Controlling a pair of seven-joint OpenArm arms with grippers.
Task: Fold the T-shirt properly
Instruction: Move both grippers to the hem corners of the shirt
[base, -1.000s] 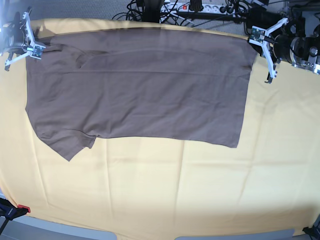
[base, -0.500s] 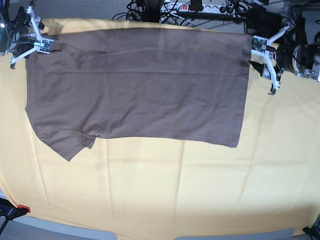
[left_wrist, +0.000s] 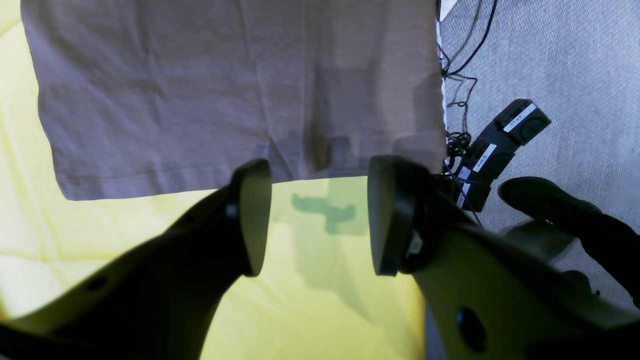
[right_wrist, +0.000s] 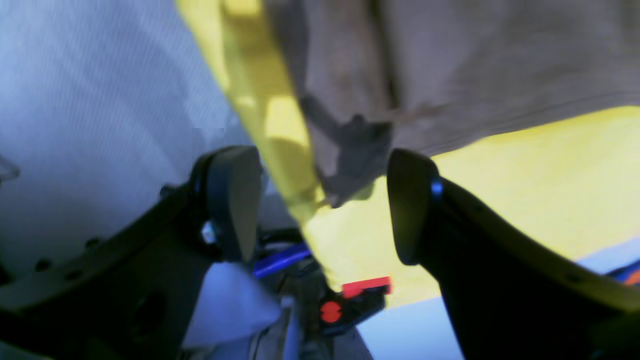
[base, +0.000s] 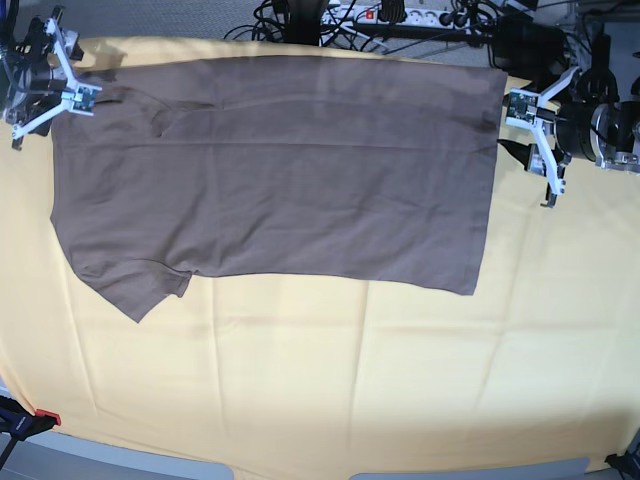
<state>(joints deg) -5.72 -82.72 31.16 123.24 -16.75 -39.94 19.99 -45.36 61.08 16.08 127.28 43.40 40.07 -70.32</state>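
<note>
- The T-shirt (base: 280, 175) lies flat on the yellow cloth (base: 320, 380) covering the worktop, folded lengthwise, its body filling the 12 o'clock half.
- Both end effectors have just let go: the left end effector (left_wrist: 312, 215) at 3 o'clock and the right end effector (right_wrist: 320, 205) at 9 o'clock stand spread, empty, just off the shirt's edges.
- That fold looks laid down; a crosswise fold likely comes next.

A robotics lab: cloth-covered table (base: 300, 400), tangled cables (base: 300, 20), power strip (base: 400, 14) on grey carpet (left_wrist: 575, 60).
</note>
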